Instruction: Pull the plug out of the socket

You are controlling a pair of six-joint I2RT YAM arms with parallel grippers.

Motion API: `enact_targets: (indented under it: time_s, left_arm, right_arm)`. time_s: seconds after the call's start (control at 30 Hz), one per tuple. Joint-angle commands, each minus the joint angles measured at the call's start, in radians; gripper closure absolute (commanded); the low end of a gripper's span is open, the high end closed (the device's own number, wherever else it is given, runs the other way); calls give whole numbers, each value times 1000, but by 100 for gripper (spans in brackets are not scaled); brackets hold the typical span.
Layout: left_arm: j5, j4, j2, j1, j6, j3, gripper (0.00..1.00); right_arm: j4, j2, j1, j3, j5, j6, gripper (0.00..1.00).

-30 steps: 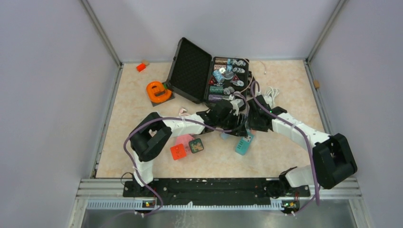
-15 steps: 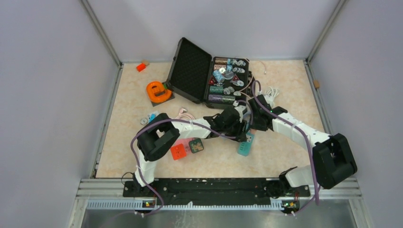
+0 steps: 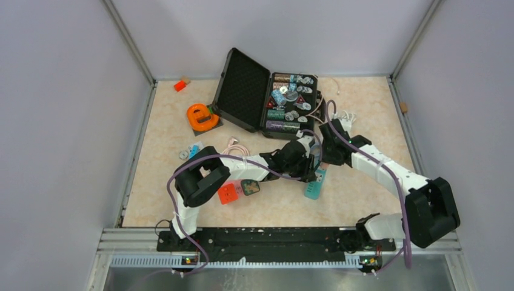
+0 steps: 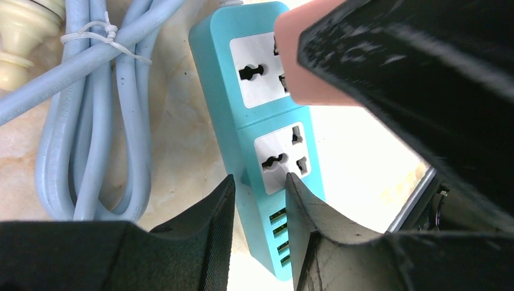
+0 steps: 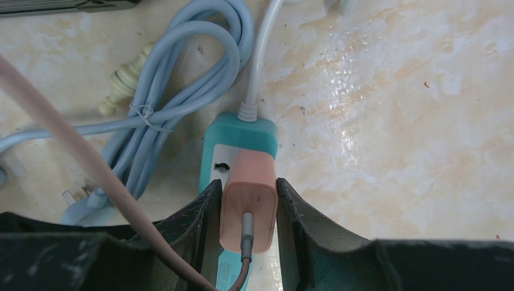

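A teal power strip (image 3: 314,183) lies on the table at centre right. It also shows in the left wrist view (image 4: 267,103) and the right wrist view (image 5: 242,130). A pink plug (image 5: 248,206) with a pink cord sits over the strip's top socket. My right gripper (image 5: 247,188) is shut on its two sides. The plug also shows in the left wrist view (image 4: 303,66). I cannot tell whether its pins are still in the socket. My left gripper (image 4: 259,182) has its jaws narrowly apart over the strip's left edge, by the second socket. One finger is beside the strip and one on its face. Both grippers meet above the strip in the top view (image 3: 316,165).
A coiled pale-blue cord (image 5: 170,91) lies left of the strip. An open black case (image 3: 242,88) holding small parts stands behind it. An orange tape dispenser (image 3: 202,117) is at the back left. A red cube (image 3: 226,193) and a green cube (image 3: 250,187) lie near the left arm.
My left arm has lowered its gripper onto the strip. My right gripper has closed on the plug.
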Motion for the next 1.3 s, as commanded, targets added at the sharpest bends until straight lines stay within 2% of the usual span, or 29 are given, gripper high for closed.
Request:
enact_targets:
  time_s: [0.0,0.27,0.37,0.6,0.8,0.93,1.13,1.2,1.23,1.27]
  left_arm:
    - [-95,-97,29,1,10,-35,64]
    - [-94,-126,26,4,14,-6,64]
    - [-55,-139,-15,5,47,37,58]
    - [108,-163,-130,14,113,155,37]
    - [119,-165,-234,23,118,160,26]
    - [57,-181,-312,34,131,123,20]
    - [-185,-281,-428,56,156,79,13]
    - [-275,-313,-464,59,173,65,9]
    - [-326,-328,-480,62,183,57,7]
    - [-364,-343,-498,64,192,50,4]
  right_arm:
    - [-6,-82,-3,99,27,1,100]
    - [-33,-101,-36,118,101,-25,100]
    - [-28,-114,-76,112,119,-53,100]
    - [19,-92,-185,75,97,-84,100]
    - [56,-48,-267,20,88,-93,100]
    - [101,-29,-313,-23,66,-89,90]
    - [112,29,-327,-31,68,-63,80]
    - [111,44,-329,-28,72,-53,68]
    - [109,48,-328,-26,75,-49,60]
    - [106,51,-328,-24,79,-43,47]
